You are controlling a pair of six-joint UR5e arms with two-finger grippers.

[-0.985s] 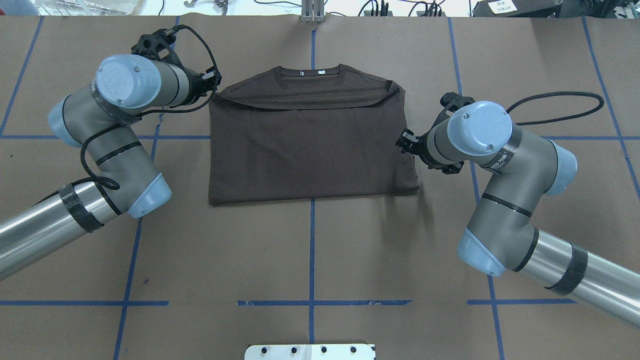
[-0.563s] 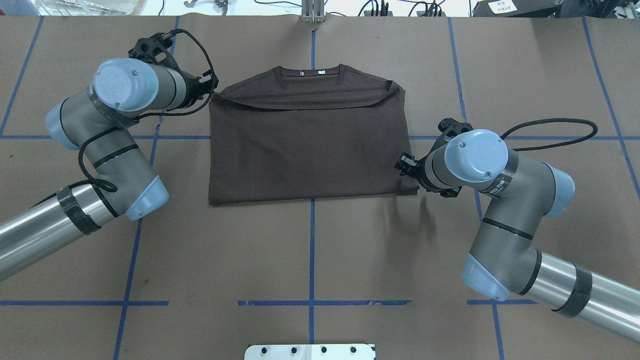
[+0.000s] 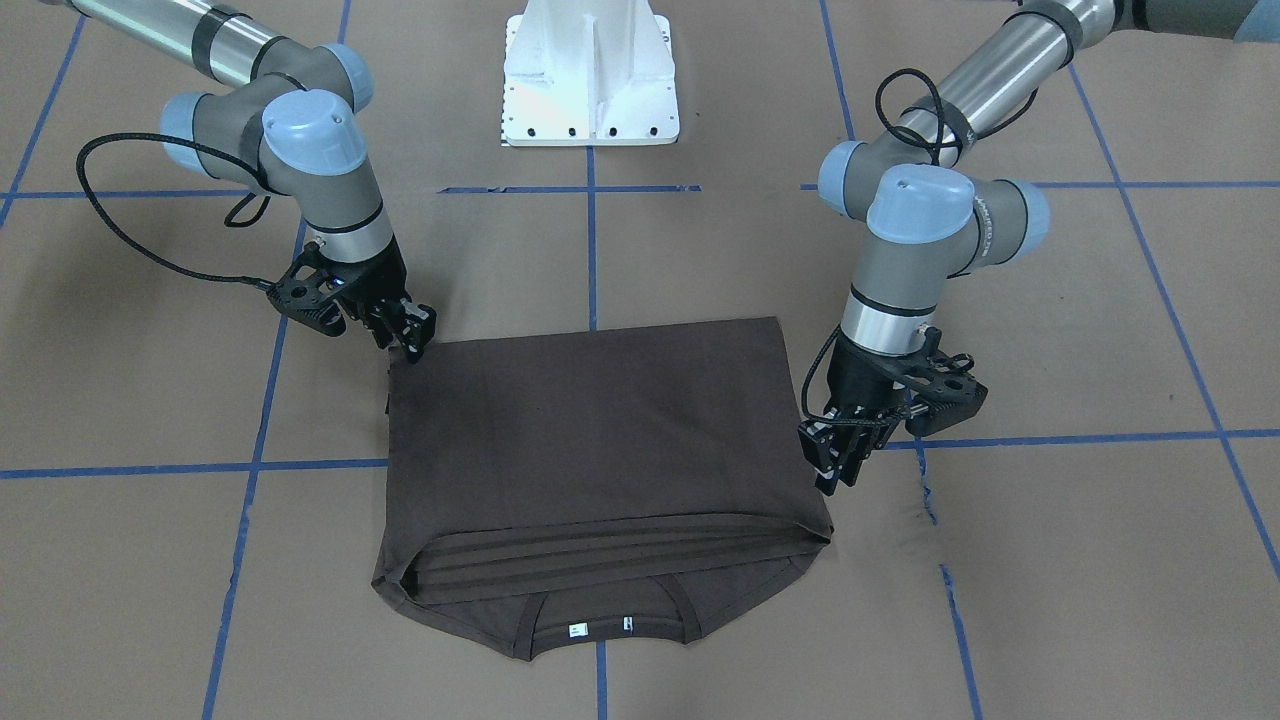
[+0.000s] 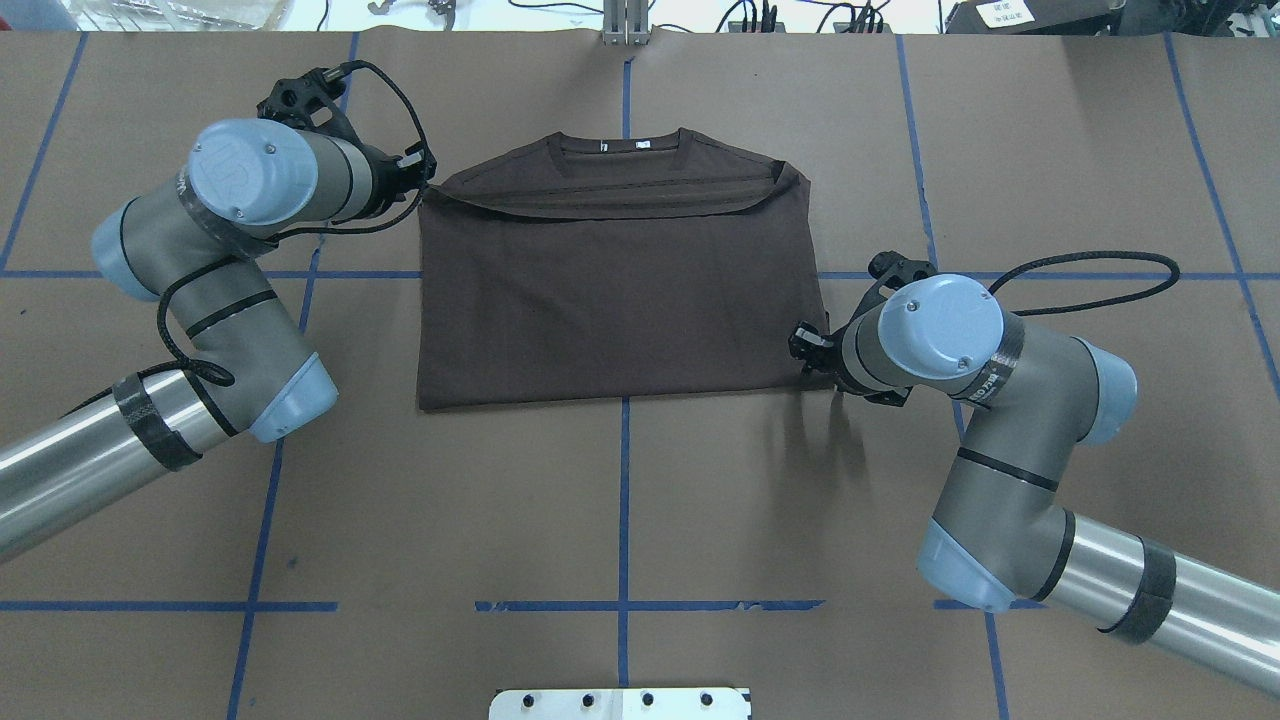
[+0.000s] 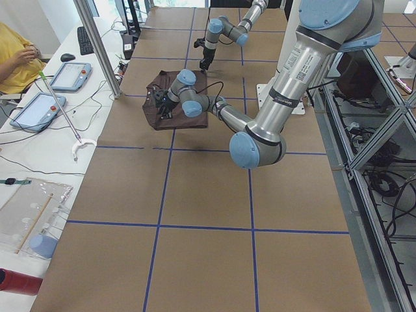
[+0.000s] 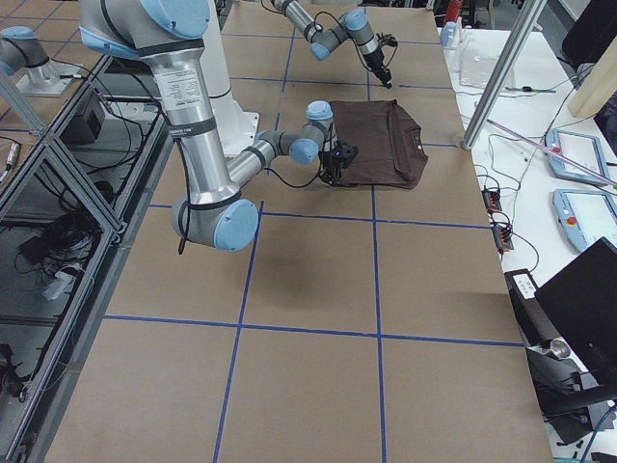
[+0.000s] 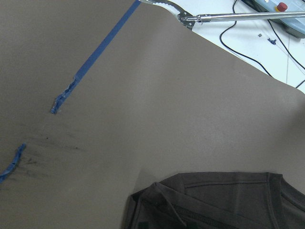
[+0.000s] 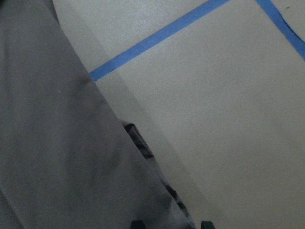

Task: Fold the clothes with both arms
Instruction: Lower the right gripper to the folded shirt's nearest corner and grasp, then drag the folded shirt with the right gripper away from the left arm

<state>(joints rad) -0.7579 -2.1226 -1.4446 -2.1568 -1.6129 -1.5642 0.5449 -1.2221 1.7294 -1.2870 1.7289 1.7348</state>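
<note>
Brown paper: covered the table (image 4: 620, 500), gridded with blue tape lines (image 4: 200, 606).
T-shirt (image 4: 620, 300): folded flat mid-table, collar toward the far edge.
Left gripper (image 3: 835, 465): beside the shirt's far-left corner; opening not discernible.
Right gripper (image 3: 411, 342): at the near-right corner, fingertips apart.
Room: white desk (image 5: 39, 149) with tablets (image 5: 68, 75) beyond the far edge.

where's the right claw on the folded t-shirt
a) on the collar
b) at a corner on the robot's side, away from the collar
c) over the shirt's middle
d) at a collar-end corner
b: the right claw sits at a corner of the T-shirt on the robot's side, opposite the collar; the left claw is nearer the collar end.
</note>
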